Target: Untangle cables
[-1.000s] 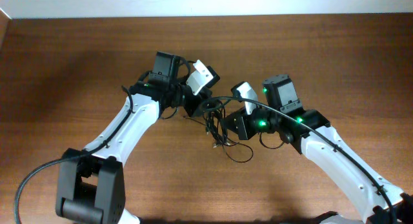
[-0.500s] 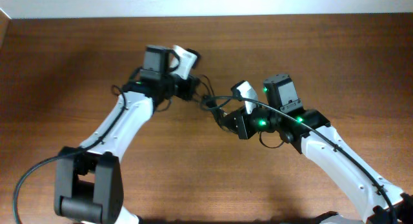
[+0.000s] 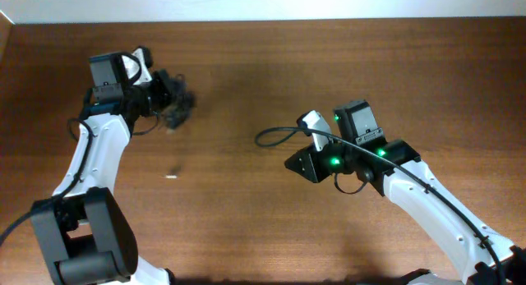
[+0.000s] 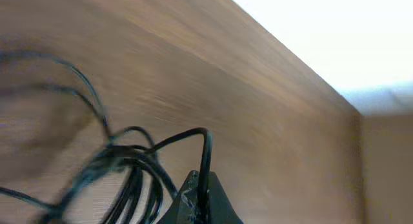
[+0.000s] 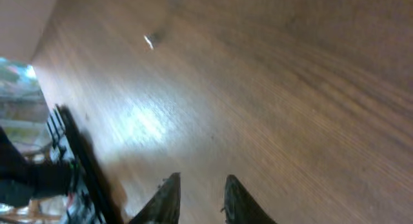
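Observation:
The cables (image 3: 180, 105) are a blurred black bundle hanging from my left gripper (image 3: 164, 98) at the far left of the table. In the left wrist view the left gripper (image 4: 201, 197) is shut on one thin black cord, and the other loops (image 4: 126, 166) dangle to its left. I cannot tell whether the bundle touches the table. My right gripper (image 3: 297, 163) is open and empty over the table's middle, far from the cables. In the right wrist view its fingers (image 5: 199, 199) are apart with only bare wood between them.
A small pale plug on a cable's end dangles below the bundle; it also shows in the right wrist view (image 5: 149, 41). A thicker black arm cable (image 3: 271, 135) loops out left of the right wrist. The table's back edge (image 3: 263, 22) runs behind both arms.
My left gripper has swung far to the left and pulled the whole cable bundle away from the right gripper. The right gripper now holds nothing and has stayed in place.

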Robot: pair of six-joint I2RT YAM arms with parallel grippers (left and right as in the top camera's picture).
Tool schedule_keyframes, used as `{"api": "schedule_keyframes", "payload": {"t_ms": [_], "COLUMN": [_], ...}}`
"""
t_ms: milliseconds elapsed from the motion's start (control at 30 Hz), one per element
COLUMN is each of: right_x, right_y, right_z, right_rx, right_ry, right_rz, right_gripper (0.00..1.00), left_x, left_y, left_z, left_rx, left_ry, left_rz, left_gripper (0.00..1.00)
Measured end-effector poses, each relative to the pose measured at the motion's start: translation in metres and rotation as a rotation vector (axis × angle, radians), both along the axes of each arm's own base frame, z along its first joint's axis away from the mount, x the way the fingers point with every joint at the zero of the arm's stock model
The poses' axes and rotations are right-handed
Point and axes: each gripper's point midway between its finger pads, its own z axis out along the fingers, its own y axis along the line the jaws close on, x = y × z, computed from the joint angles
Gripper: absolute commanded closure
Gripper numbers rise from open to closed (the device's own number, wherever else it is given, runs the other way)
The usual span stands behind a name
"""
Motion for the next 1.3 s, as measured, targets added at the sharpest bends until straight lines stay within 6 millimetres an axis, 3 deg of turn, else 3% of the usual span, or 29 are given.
{"api": "schedule_keyframes", "payload": {"t_ms": [167, 200, 333, 633, 733, 800, 900, 1000, 1067, 1133, 1167, 1200, 1300], "right_x": [0.014, 0.017, 0.025, 0.048, 0.052, 0.053, 0.052, 0.051, 0.05, 0.05, 0.05, 0.051, 0.051], "right_y": [0.007, 0.009, 0.015, 0.026, 0.028, 0.029, 0.027, 0.025, 0.023, 0.02, 0.018, 0.017, 0.014], "right_z": [0.012, 0.016, 0.027, 0.059, 0.054, 0.045, 0.038, 0.033, 0.028, 0.024, 0.022, 0.02, 0.016], "right_rx": [0.073, 0.102, 0.163, 0.28, 0.279, 0.267, 0.252, 0.232, 0.213, 0.194, 0.184, 0.176, 0.153], "right_ry": [0.035, 0.068, 0.081, -0.03, -0.03, -0.01, 0.011, 0.031, 0.043, 0.054, 0.056, 0.055, 0.063], "right_rz": [-0.102, -0.139, -0.179, -0.191, -0.19, -0.192, -0.199, -0.211, -0.224, -0.24, -0.249, -0.257, -0.275], "right_gripper": [0.54, 0.39, 0.25, 0.19, 0.19, 0.19, 0.19, 0.19, 0.19, 0.19, 0.19, 0.19, 0.19], "left_x": [-0.026, -0.031, -0.042, -0.056, -0.058, -0.06, -0.066, -0.068, -0.068, -0.07, -0.07, -0.07, -0.059], "left_y": [-0.06, -0.067, -0.08, -0.089, -0.09, -0.093, -0.106, -0.113, -0.11, -0.105, -0.1, -0.095, -0.078], "left_z": [0.032, 0.037, 0.051, 0.067, 0.069, 0.069, 0.059, 0.03, 0.001, -0.014, -0.023, -0.03, -0.04], "left_rx": [-0.081, -0.081, -0.136, -0.221, -0.235, -0.241, -0.238, -0.154, -0.059, -0.001, 0.034, 0.065, 0.162], "left_ry": [-0.235, -0.291, -0.373, -0.444, -0.447, -0.448, -0.374, -0.19, -0.023, 0.069, 0.127, 0.166, 0.193], "left_rz": [-0.419, -0.482, -0.586, -0.676, -0.685, -0.696, -0.698, -0.625, -0.524, -0.46, -0.41, -0.369, -0.263], "left_gripper": [1.0, 1.0, 1.0, 1.0, 1.0, 0.91, 0.93, 0.82, 0.46, 0.33, 0.12, 0.01, 0.01]}}
